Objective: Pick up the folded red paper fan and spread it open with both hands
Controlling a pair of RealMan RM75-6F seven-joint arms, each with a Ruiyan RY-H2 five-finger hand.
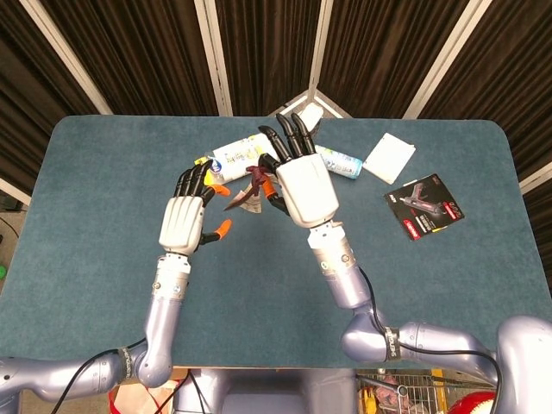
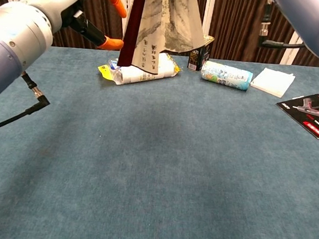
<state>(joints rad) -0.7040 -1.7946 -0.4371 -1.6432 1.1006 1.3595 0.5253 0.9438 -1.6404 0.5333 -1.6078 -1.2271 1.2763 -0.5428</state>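
Right hand [image 1: 304,188] is pinching the part-spread fan [image 2: 162,24]; left hand [image 1: 185,222] (fingers apart, empty) is reaching toward the fan's outer edge.

Table: my table [image 2: 144,168] had a blue-green cloth top.
Far side: a white packet [image 2: 144,73], a dark can [image 2: 197,56] and a lying canister [image 2: 226,75].
Right: a white pad [image 2: 272,82]; a black-and-red card [image 2: 312,113].

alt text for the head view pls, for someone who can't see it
Seen from above, the right hand holds a partly opened paper fan over a blue table while the open left hand reaches toward it. Packets lie behind.
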